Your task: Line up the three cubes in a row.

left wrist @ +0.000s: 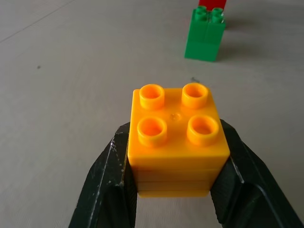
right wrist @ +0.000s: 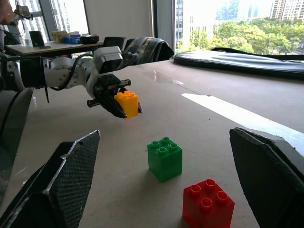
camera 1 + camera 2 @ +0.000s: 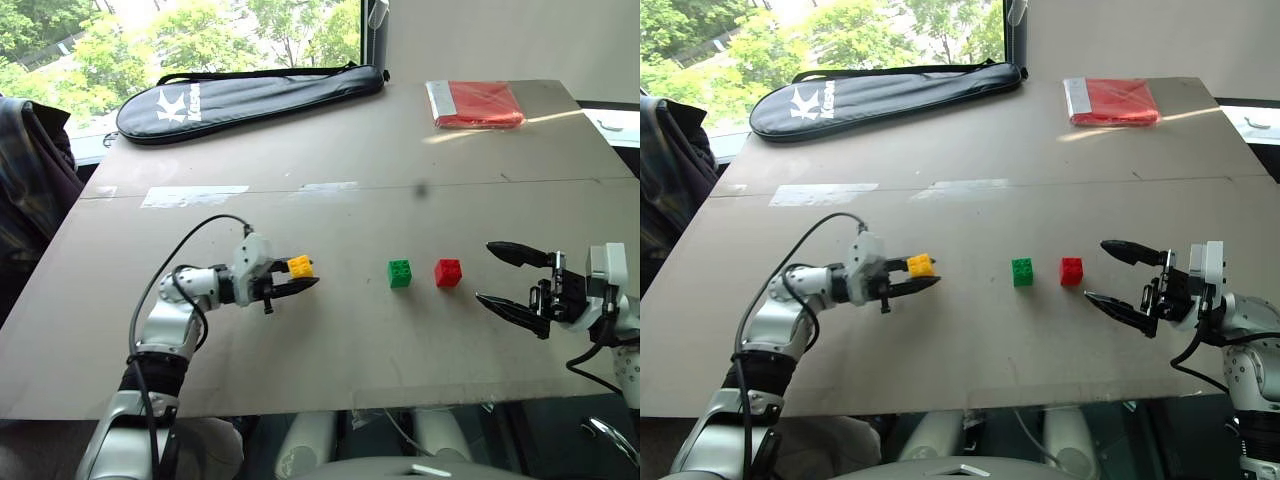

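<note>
My left gripper (image 3: 304, 277) is shut on the yellow-orange cube (image 3: 300, 265), holding it just above the table, studs up; between the black fingers (image 1: 107, 190) it is the cube (image 1: 177, 142). To its right the green cube (image 3: 400, 273) and the red cube (image 3: 448, 272) stand side by side on the table (image 3: 330, 350), a small gap between them. Further right my right gripper (image 3: 505, 280) hangs open, empty, pointing toward the red cube. The right wrist view has the red cube (image 2: 207, 204) nearest, then the green cube (image 2: 164, 158), with the held yellow cube (image 2: 127, 103) behind.
A black racket bag (image 3: 250, 98) lies along the far left edge of the table. A flat red packet (image 3: 478, 104) lies at the far right corner. Strips of tape (image 3: 195, 195) mark the table's middle seam. A dark garment (image 3: 30, 180) hangs off the left side.
</note>
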`<state>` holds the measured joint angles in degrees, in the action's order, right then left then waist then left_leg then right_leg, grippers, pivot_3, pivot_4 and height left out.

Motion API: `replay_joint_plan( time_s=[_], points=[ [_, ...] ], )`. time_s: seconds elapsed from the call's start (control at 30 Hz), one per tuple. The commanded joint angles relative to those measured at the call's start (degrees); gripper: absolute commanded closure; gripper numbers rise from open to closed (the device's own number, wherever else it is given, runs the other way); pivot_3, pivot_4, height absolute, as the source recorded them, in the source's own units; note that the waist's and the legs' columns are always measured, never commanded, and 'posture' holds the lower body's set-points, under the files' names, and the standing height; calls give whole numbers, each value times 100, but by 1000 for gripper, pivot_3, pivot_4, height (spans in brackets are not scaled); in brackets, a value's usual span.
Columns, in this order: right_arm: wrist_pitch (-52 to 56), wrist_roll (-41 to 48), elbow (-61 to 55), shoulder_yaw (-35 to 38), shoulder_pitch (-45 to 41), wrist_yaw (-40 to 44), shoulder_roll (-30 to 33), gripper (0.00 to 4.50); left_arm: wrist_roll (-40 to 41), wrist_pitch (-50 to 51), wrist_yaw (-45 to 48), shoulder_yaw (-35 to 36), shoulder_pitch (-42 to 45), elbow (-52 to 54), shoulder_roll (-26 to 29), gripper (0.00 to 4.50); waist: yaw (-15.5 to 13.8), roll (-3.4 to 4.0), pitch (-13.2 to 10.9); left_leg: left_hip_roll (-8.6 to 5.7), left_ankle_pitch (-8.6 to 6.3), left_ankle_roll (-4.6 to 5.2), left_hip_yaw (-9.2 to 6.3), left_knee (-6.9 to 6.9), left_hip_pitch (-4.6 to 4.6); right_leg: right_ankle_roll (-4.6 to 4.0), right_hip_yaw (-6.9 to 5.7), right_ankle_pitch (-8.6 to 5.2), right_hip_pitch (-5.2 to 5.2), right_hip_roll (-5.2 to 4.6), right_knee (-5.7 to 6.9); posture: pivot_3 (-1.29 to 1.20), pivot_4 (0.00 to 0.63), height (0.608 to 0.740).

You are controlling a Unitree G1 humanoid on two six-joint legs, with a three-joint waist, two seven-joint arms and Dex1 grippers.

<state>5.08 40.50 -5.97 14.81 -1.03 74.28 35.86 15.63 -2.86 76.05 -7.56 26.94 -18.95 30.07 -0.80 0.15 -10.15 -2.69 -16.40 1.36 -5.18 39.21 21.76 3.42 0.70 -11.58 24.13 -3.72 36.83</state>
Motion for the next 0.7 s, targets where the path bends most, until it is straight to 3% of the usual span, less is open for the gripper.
replay_joint_plan(
  time_s=[0.03,0.3,0.7],
  points=[
    [-13,72,-272,176,90,-82,33,0,-75,-200,352,-268,440,-314,-241,3159,20,-1,0,0,0,0,2,0,0,0,2,0,0,0,0,0,150,712],
    [-29,115,-562,327,404,-272,49,0,-652,-916,585,-661,1353,-1750,-730,3159,137,-19,-11,1,0,2,6,-1,0,2,8,-1,3,6,0,0,150,712],
    [-32,120,-703,356,552,-407,36,0,-810,-793,622,-656,1195,-1913,-755,3159,148,-26,-16,2,0,2,3,-1,-2,3,6,-1,2,6,2,0,150,712]
  ],
)
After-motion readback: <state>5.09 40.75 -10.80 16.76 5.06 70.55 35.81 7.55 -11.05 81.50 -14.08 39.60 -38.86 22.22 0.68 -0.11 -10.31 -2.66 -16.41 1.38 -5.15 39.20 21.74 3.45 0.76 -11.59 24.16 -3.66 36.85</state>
